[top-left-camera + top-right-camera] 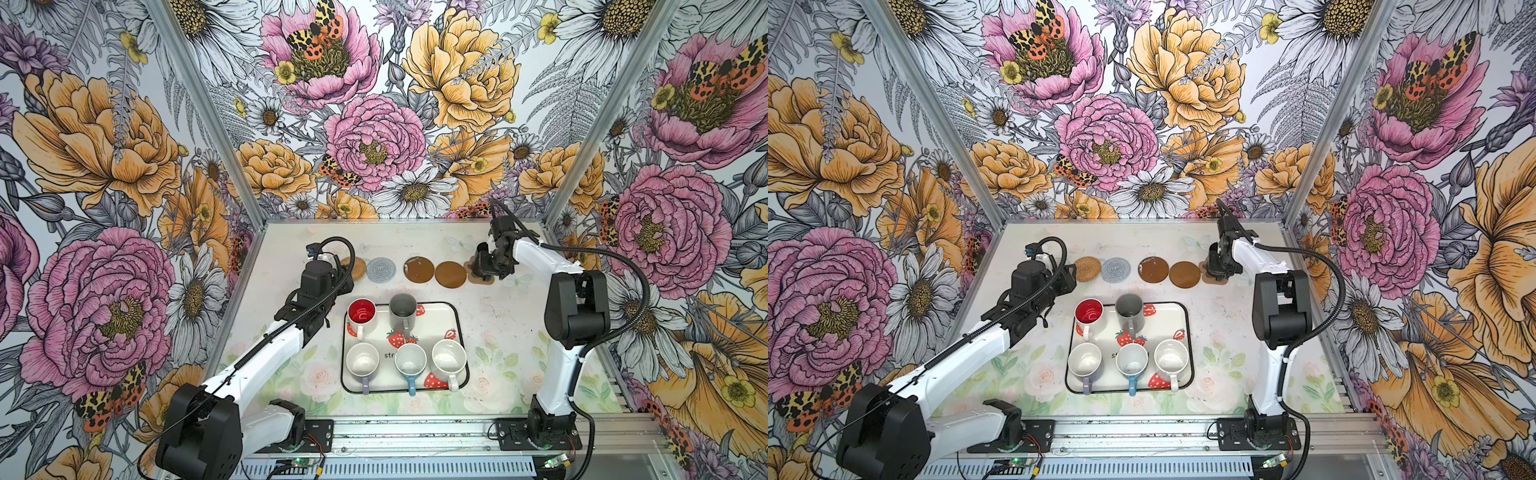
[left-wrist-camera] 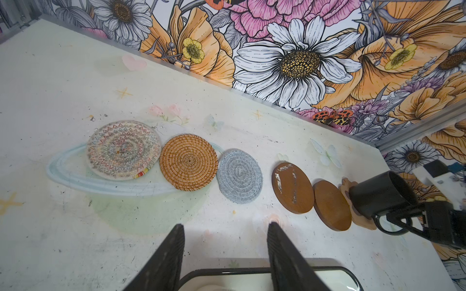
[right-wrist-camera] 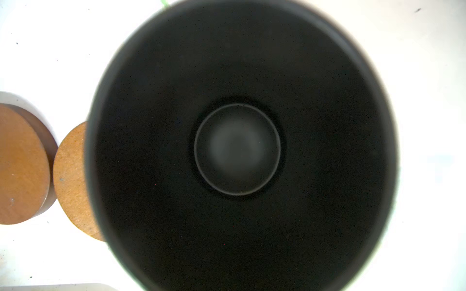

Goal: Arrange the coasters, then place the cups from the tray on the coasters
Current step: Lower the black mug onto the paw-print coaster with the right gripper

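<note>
The right gripper [image 2: 403, 218] is closed on the handle of the black mug [image 2: 380, 192]. It holds the mug upright over the paw-shaped coaster [image 2: 349, 184], at the right end of the coaster row in both top views. I cannot tell if the mug already touches it. I think the handle grip keeps the mug level for setting down.

The left gripper [image 2: 227, 225] is open and empty at the far rim of the strawberry tray [image 1: 436, 318], probably ready for the next mug.

Going left along the row are two brown discs [image 2: 331, 205], a grey woven coaster [image 2: 239, 175], a tan rattan coaster [image 2: 188, 161] and a stitched rope coaster [image 2: 123, 150].

Five mugs [image 1: 361, 312] stand on the tray at lower centre. Between them only the letters "str" can be read.
</note>
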Motion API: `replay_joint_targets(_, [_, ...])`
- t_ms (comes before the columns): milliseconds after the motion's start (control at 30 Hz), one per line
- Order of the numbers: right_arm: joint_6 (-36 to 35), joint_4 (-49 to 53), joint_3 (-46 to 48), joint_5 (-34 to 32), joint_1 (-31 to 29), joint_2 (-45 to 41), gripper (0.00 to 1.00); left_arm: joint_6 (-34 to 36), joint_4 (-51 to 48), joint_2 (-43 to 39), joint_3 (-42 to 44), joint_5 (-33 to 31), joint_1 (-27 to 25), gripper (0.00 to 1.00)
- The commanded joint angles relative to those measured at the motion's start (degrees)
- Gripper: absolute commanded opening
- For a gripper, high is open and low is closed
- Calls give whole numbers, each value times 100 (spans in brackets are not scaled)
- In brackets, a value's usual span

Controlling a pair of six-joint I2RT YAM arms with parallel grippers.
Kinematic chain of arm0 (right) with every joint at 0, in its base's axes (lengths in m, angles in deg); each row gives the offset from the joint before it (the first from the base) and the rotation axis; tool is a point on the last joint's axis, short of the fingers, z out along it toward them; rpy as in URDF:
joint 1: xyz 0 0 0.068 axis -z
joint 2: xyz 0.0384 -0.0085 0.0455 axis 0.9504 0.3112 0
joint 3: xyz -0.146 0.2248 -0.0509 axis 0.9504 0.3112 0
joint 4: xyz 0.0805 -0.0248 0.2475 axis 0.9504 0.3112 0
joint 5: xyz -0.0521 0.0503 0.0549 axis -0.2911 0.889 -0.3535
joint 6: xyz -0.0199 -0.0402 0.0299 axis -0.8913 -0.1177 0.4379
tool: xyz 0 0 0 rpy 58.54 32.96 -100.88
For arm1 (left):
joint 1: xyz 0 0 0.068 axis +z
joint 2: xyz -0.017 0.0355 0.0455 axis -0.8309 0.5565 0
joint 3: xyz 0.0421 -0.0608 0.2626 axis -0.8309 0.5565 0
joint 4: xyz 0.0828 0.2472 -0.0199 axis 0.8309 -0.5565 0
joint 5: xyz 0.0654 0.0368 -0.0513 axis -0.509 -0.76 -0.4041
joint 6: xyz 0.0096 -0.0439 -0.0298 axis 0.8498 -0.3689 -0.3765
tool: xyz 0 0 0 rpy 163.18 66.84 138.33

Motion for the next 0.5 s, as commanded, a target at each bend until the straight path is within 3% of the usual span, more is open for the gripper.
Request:
replay_joint_targets(0, [106, -285, 100, 82, -30, -121, 0, 44, 112, -137, 86, 29, 41, 55])
replay_joint_targets(333, [194, -295, 201, 159, -35, -139, 0, 44, 92, -179, 119, 22, 33, 55])
replay_joint_targets(467, [207, -302, 247, 211, -52, -190, 19, 44, 85, -205, 128, 26, 55, 55])
